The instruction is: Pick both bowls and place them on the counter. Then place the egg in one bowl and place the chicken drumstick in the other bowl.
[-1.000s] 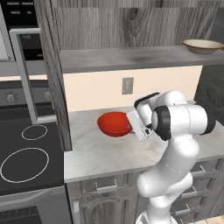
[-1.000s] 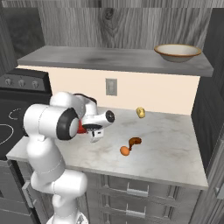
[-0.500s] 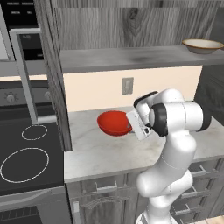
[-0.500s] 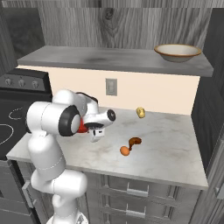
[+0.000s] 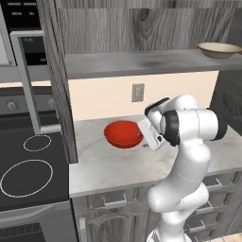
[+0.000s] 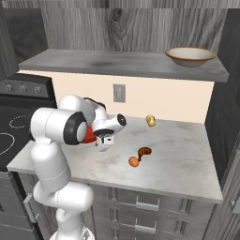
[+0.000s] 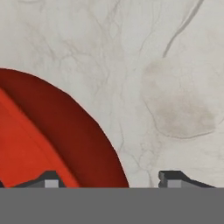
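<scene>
Fingertips of the gripper (image 7: 106, 179) stand wide apart at the bottom of the hand view, one over the red bowl's (image 5: 123, 133) rim and the other over bare marble, with nothing clamped between them. That red bowl sits on the counter (image 5: 113, 168) below the wall outlet (image 5: 138, 92), just beside the robot's wrist. On the grey wood-grain shelf (image 6: 117, 63) above, the beige bowl (image 6: 190, 56) rests near the right end. Further right on the counter, the egg (image 6: 134, 161) lies just beside the chicken drumstick (image 6: 144, 152); whether they touch is hard to tell. A small yellow item (image 6: 150, 120) stands near the back wall. The black stovetop (image 5: 28, 172) lies left of the counter.
</scene>
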Controlling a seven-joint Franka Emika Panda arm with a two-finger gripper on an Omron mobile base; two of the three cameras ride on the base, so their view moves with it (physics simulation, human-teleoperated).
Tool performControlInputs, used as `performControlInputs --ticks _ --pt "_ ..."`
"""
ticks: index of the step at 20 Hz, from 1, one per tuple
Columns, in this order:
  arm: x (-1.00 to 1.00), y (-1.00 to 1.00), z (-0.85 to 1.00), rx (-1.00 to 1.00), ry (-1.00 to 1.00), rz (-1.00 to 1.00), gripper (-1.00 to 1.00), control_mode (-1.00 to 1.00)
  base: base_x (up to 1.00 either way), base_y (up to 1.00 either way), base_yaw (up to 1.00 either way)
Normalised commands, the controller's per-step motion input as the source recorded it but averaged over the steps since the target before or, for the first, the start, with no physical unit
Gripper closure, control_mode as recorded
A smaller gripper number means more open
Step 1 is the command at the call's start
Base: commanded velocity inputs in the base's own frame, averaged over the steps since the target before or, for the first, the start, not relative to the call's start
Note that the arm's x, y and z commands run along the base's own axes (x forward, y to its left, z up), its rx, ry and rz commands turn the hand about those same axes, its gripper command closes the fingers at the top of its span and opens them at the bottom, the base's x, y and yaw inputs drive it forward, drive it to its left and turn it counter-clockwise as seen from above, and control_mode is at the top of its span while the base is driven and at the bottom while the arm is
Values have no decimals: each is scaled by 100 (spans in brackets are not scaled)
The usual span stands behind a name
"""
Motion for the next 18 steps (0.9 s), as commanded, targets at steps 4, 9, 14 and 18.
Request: performControlInputs --ticks 4,9,14,18 --pt "-11 -15 8 0 1 0 -100 -100 0 0 0" --pt "-20 -12 21 0 0 0 -100 -100 0 0 0" --pt "-26 -12 26 0 0 0 -100 -100 0 0 0" --pt "-23 -2 31 0 0 0 -100 -100 0 0 0"
